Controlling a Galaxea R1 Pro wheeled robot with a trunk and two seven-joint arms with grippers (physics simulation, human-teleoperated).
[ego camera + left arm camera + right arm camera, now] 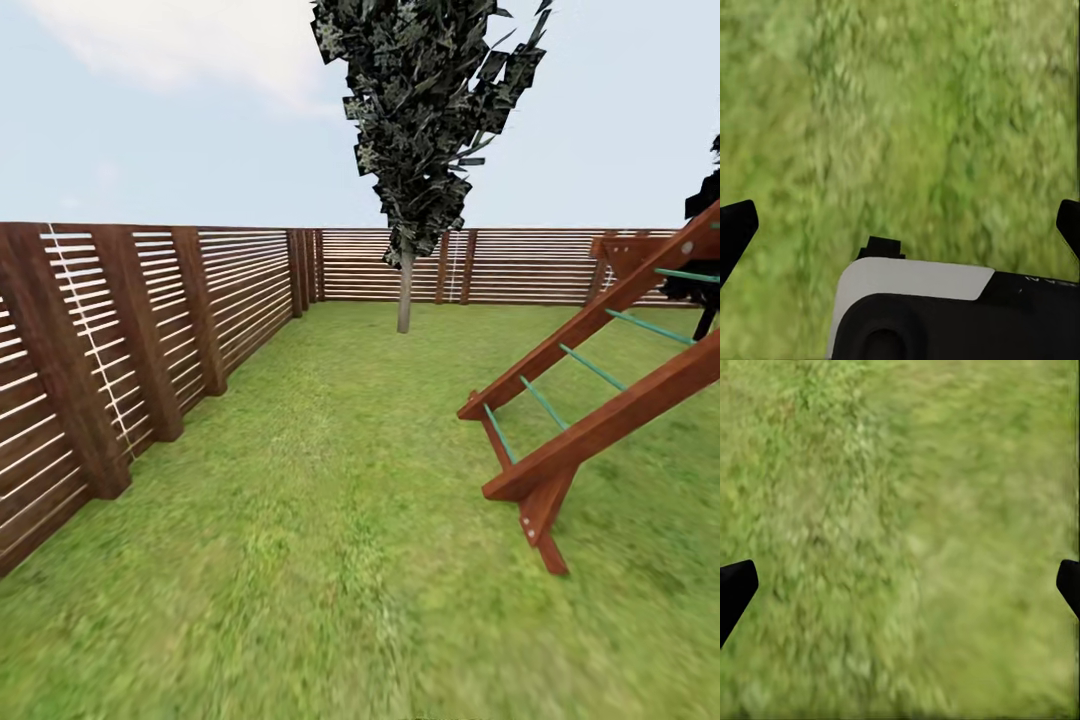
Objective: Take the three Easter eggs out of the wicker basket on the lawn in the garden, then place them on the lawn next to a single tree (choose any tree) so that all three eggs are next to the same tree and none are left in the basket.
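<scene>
Hanging over bare lawn point(930, 127), both grippers' jaws gape wide (no legible writing).

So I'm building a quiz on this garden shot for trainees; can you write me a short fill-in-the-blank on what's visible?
1. The thin-trunked tree stands in front of the slatted wooden ____.
2. The playset ladder has rungs coloured ____.
3. The left gripper hangs over bare ____, its jaws wide apart.
4. The right gripper has jaws that are ____ and hold nothing.

Missing words: fence; green; grass; open
</scene>
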